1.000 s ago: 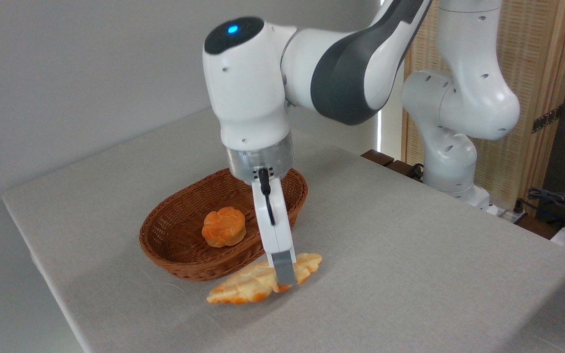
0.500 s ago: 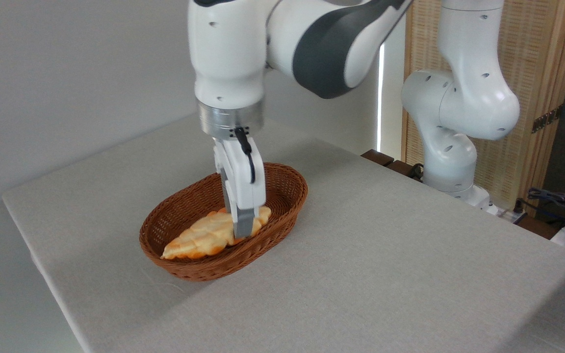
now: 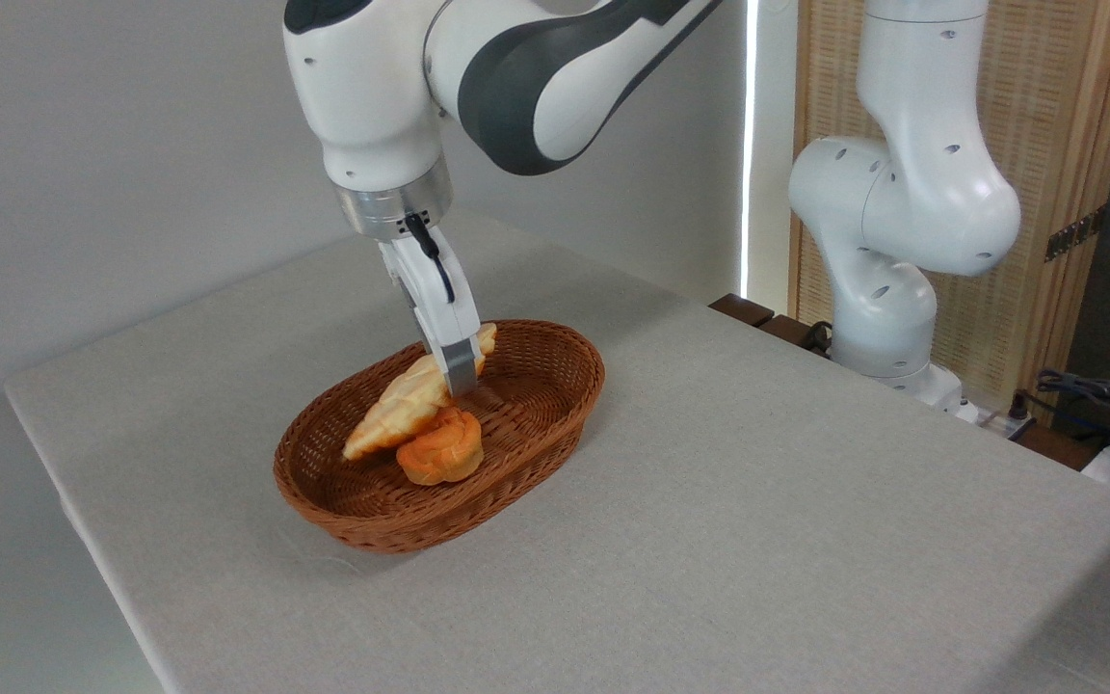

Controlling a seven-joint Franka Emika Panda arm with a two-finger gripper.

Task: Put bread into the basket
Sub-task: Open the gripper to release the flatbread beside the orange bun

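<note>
The gripper (image 3: 459,371) is pinching the bread (image 3: 408,405) near its upper end, over the basket (image 3: 555,424). The bread hangs tilted, low tip down inside the basket, w/ its underside seeming to touch the small round bun (image 3: 439,453) already in there. It looks light and fairly stiff, since it holds its shape from one end w/o sagging. Lobed edges are prob brittle, so a grip across the thicker middle seems safer than the tips. The table (image 3: 709,540) around the basket is plain grey cloth.

Far fingers (image 3: 460,371) hidden behind bread (image 3: 401,413); arm (image 3: 516,58) cut by top edge.
</note>
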